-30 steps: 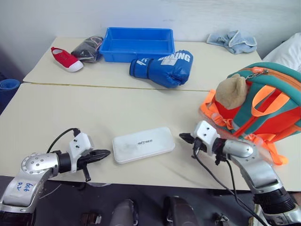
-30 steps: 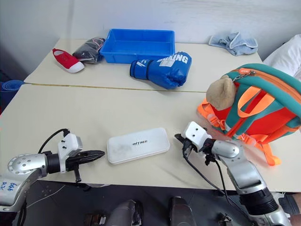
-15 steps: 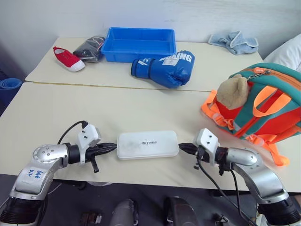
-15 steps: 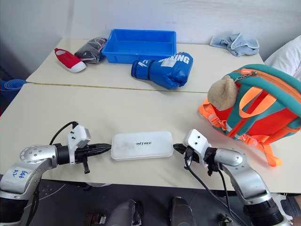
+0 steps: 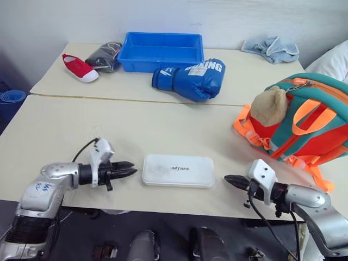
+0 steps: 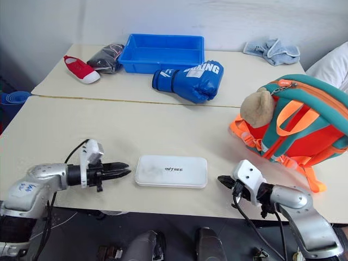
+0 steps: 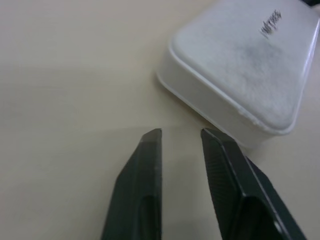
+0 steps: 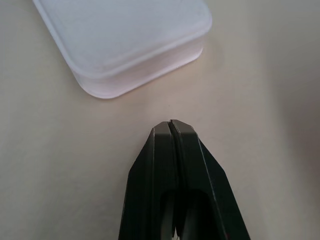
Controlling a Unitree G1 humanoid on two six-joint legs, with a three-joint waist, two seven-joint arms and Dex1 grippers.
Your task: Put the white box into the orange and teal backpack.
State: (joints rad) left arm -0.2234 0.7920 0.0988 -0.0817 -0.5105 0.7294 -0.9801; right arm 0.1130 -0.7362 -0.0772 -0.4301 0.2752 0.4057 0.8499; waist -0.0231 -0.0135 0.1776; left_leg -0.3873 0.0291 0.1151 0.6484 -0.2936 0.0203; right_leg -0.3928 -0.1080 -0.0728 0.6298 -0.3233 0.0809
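The white box [image 5: 178, 170] lies flat on the cream table [image 5: 163, 122] near its front edge, dark lettering on the lid. Just off the box's left end is my left gripper [image 5: 132, 169], open by a small gap, with nothing between the fingers [image 7: 150, 150]. My right gripper [image 5: 228, 179] is shut and empty, a short way clear of the box's right end [image 8: 130, 45]. The orange and teal backpack [image 5: 304, 128] stands at the right of the table, with its tan bear head [image 5: 270, 106] facing the middle.
A blue boxing glove [image 5: 190, 79], a blue tray [image 5: 159, 49], a red shoe [image 5: 79, 66], a dark bundle [image 5: 103, 54] and a light blue cloth [image 5: 270, 48] lie on the far table. The table's front edge runs just below both grippers.
The box has turned square to the table edge and slid slightly right. My right gripper has pulled back right, off the box's end. My left gripper's fingers have parted.
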